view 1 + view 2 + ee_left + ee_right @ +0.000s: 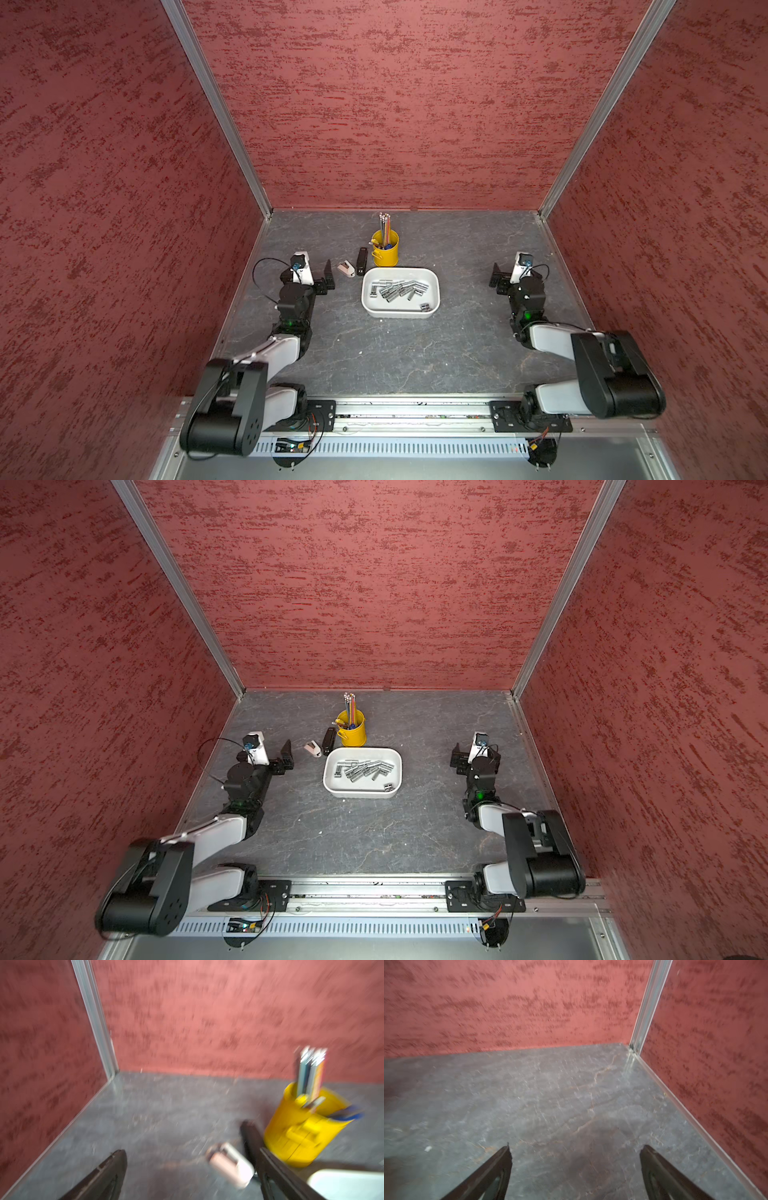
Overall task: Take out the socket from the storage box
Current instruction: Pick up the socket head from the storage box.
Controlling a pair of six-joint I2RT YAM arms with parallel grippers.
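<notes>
Closest to the lens: left arm and right arm elbows, folded above the mounting rail at the tabletop edge. Arms extend forward, one along each side.

Left tool: jaws spread wide, gripping nothing, well above the tabletop. Its wrist view is blurred.

Right tool: jaws also wide apart, nothing held, pointed at the far corner of the red walls. Only tabletop shows between its jaws.

Task item: storage box sits between the two tools, closer to the left tool, touched by neither. All sockets are inside it. They form a loose pile of metal cylinders lying flat across the half away from the arm bases. One stray socket lies apart from the pile, in the base-side corner toward the right tool.

Clutter on the box side of the left tool:
- pink-and-white small item, just beside the left tool
- black oblong item, next along
- yellow pen cup, with pencils standing in it

Cup stands just past the box's far rim. Touching or a hair apart, can't tell. All three are well apart from the right tool.
</notes>
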